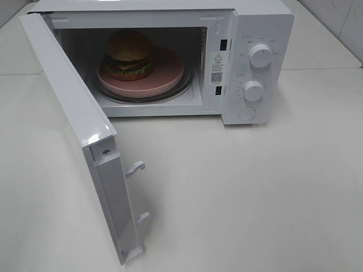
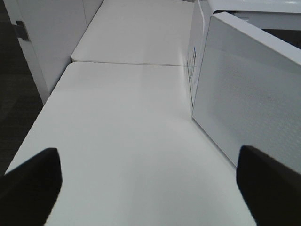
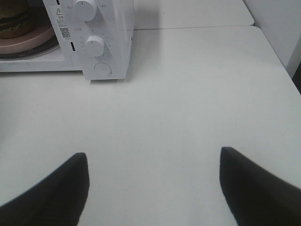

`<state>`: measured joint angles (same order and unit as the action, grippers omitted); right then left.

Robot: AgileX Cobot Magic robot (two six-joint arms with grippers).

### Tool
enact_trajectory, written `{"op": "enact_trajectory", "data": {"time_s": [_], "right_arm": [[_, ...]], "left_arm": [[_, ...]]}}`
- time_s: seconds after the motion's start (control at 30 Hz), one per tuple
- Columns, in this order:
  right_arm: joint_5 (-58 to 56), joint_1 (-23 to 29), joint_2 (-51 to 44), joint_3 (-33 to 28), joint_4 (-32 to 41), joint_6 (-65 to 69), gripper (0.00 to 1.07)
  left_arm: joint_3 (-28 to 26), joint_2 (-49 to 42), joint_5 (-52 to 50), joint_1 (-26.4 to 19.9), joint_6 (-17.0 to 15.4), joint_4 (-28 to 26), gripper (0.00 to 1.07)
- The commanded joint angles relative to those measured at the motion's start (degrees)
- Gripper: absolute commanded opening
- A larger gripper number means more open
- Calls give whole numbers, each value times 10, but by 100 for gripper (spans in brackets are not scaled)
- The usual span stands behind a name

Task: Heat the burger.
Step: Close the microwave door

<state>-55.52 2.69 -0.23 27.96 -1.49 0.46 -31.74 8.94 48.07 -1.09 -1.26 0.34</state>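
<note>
Two dark fingers (image 2: 33,183) of the left gripper (image 2: 148,157) stand wide apart above the white table (image 2: 122,141), and we see nothing between them. At their 2 o'clock in the wrist view is the outer face of the door (image 2: 249,94).

From the high camera, that door hangs open on the left side of the white microwave (image 1: 261,22) and reaches out toward 5 o'clock. Two white latch hooks (image 1: 136,168) stick out of its free edge.

Inside the cavity we find the burger (image 1: 129,54). It rests on the pink plate (image 1: 164,76), toward the plate's 10 o'clock side, brown bun uppermost. The plate lies on the glass turntable (image 1: 188,85).

At 3 o'clock from the cavity is the control panel, with the upper knob (image 1: 260,55), the lower knob (image 1: 253,90) at its 6 o'clock, and a round button (image 1: 247,113) below both.

The right gripper (image 3: 154,155) also has its two fingers spread apart over the table, empty. The panel is at its 11 o'clock in the wrist view, well apart from it.
</note>
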Motion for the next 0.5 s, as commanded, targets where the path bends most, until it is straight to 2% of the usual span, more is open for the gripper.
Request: {"op": "enact_trajectory", "data": {"time_s": [0.03, 0.07, 0.1, 0.13, 0.17, 0.2, 0.27, 0.33, 0.37, 0.43, 0.5], "right_arm": [[3, 1, -17, 0, -1, 6, 76], [3, 1, -17, 0, -1, 6, 76], [3, 1, -17, 0, -1, 6, 76], [3, 1, -17, 0, -1, 6, 76], [3, 1, -17, 0, -1, 6, 76], [3, 1, -17, 0, -1, 6, 76], [3, 1, -17, 0, -1, 6, 76], [3, 1, -17, 0, -1, 6, 76], [3, 1, -17, 0, -1, 6, 76], [3, 1, -17, 0, -1, 6, 76], [3, 1, -17, 0, -1, 6, 76]], "left_arm": [[-4, 48, -74, -1, 1, 19, 48], [-4, 62, -88, -1, 1, 21, 34], [-4, 62, -88, -1, 1, 21, 34], [-4, 89, -114, -1, 1, 23, 6], [-4, 89, -114, -1, 1, 23, 6], [2, 116, -154, -1, 1, 23, 0], [9, 131, -186, -1, 1, 21, 0], [40, 167, -286, -1, 1, 13, 0], [40, 167, -286, -1, 1, 13, 0], [93, 213, -418, -1, -2, 9, 0], [105, 223, -442, -1, -3, 9, 0]]}}
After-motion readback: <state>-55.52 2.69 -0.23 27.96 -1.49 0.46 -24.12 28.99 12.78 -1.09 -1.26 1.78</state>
